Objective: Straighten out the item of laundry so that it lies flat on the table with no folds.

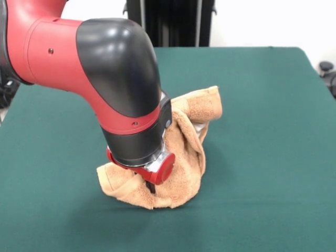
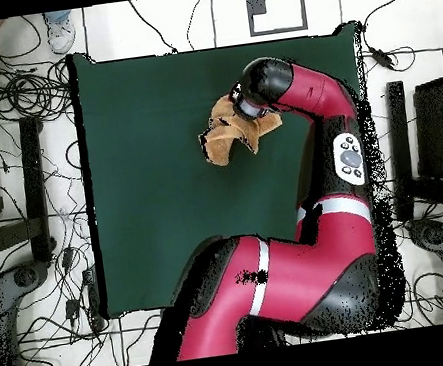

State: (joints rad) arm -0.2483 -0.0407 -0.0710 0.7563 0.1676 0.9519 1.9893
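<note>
Front view: arm reaches down over table [image 1: 273, 157], gripper [image 1: 151, 187] sunk into crumpled tan-orange towel [image 1: 186, 157] near table middle; towel bunched upward around wrist, folds heaped, one corner raised behind arm; finger state cannot tell, tips buried in cloth

Overhead view: towel [image 2: 222, 141] rumpled beside arm end, on green table [image 2: 147, 201]; person's feet [image 2: 25, 35] at top-left edge

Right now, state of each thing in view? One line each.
towel: bunched and folded into a raised heap, not flat.
gripper: down in the towel heap, tips buried in the cloth; open or shut not visible.
arm: reaching down over the towel, covering part of it.
table: green cover lies smooth, towel sits toward its middle.
person: only feet show, at the overhead view's top-left corner, off the table.
</note>
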